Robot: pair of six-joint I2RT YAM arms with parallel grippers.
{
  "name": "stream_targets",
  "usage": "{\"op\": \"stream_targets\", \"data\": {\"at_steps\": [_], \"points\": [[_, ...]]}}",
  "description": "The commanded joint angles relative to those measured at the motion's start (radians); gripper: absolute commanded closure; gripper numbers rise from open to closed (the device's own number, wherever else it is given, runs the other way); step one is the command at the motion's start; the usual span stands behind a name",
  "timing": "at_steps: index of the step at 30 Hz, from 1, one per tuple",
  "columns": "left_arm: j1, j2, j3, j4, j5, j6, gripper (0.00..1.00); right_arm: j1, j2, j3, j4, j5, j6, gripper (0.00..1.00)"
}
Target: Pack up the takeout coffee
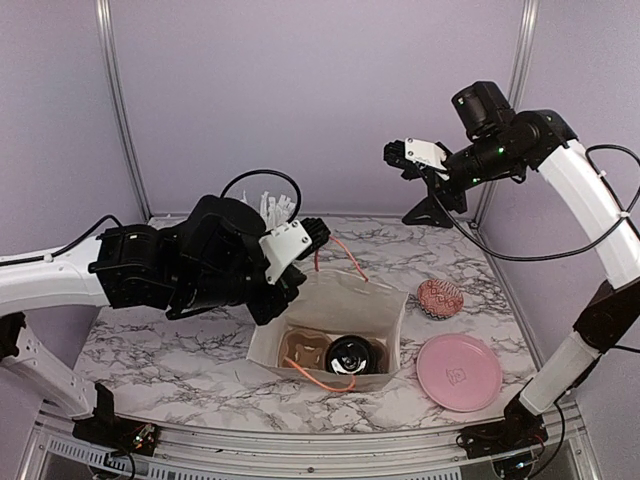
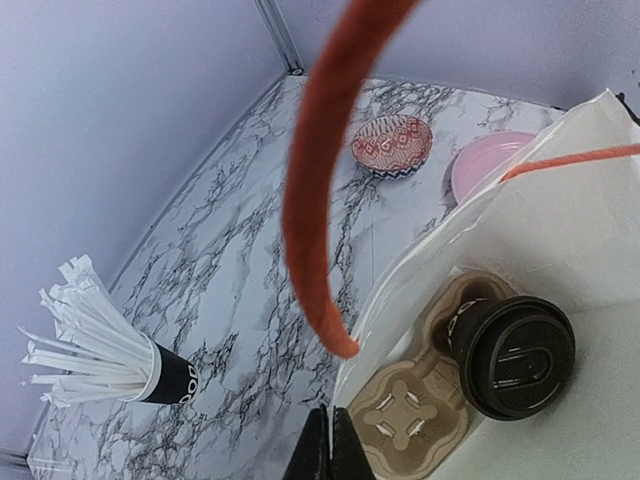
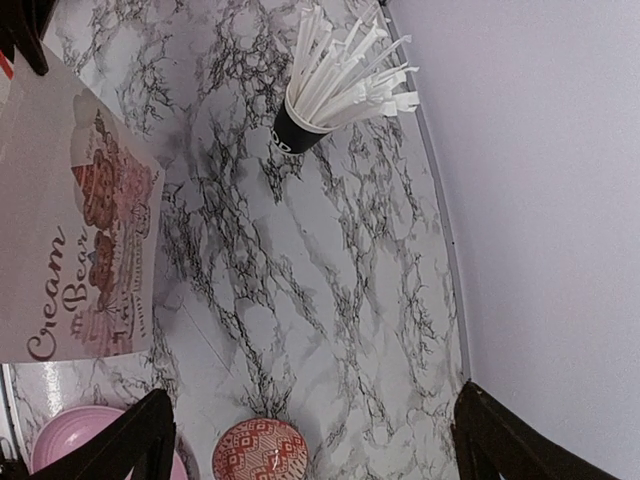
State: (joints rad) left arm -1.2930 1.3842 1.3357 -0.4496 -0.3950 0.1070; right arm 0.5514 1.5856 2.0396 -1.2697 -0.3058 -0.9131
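Above the marbled tabletop point(image 1: 170, 350), between lilac walls point(image 1: 300, 90), left end effector point(image 1: 320, 231) is clenched, right end effector point(image 1: 395, 157) released.

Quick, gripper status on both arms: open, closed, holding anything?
Left gripper: closed, holding the rim of the white bag.
Right gripper: open wide, empty.

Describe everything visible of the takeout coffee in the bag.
The takeout coffee is a small black cup capped with a round, plastic-looking black lid that has a raised rim and an oval recess on top. It stands upright in one pocket of the brown cardboard tray, whose neighbouring pocket is empty, at the bottom of the open white bag. Its side is mostly hidden; only the tray touches it.
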Motion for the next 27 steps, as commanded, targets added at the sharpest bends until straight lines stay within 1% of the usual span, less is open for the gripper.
{"op": "stream_targets", "data": {"at_steps": [1,4,7,9,10,12,16,17,19,22,25,27], "points": [[0.1,0.089,0.129,-0.073,0.129,-0.03,1.0,-0.004,-0.013,0.002,-0.008,-0.007,0.009,0.06],[0.142,0.162,0.215,-0.123,0.158,-0.032,1.0,-0.004,-0.023,-0.007,-0.008,-0.002,0.01,0.06],[0.179,0.21,0.259,-0.129,0.198,-0.039,1.0,-0.004,-0.036,-0.024,-0.008,0.005,0.008,0.06],[0.201,0.238,0.287,-0.128,0.189,-0.035,1.0,-0.005,-0.044,-0.032,-0.007,0.009,0.006,0.06],[0.211,0.249,0.301,-0.128,0.182,-0.034,0.96,-0.005,-0.048,-0.034,-0.008,0.012,0.005,0.06],[0.231,0.263,0.332,-0.13,0.14,-0.025,0.76,-0.005,-0.051,-0.036,-0.007,0.011,0.005,0.06],[0.293,0.263,0.383,-0.117,0.07,-0.007,0.48,-0.007,-0.054,-0.036,-0.007,0.011,0.002,0.06],[0.303,0.263,0.398,-0.118,0.042,0.001,0.43,-0.007,-0.052,-0.035,-0.007,0.011,0.002,0.06],[0.326,0.253,0.421,-0.113,0.004,0.008,0.36,-0.008,-0.049,-0.032,-0.005,0.015,0.0,0.06],[0.365,0.22,0.421,-0.11,0.007,0.015,0.29,-0.01,-0.043,-0.028,-0.004,0.017,0.0,0.06],[0.415,0.178,0.381,-0.11,0.022,-0.009,0.27,-0.017,-0.04,-0.029,-0.003,0.02,-0.002,0.06],[0.472,0.161,0.35,-0.112,0.028,-0.056,0.28,-0.04,-0.038,-0.031,0.0,0.005,-0.006,0.06]]}}
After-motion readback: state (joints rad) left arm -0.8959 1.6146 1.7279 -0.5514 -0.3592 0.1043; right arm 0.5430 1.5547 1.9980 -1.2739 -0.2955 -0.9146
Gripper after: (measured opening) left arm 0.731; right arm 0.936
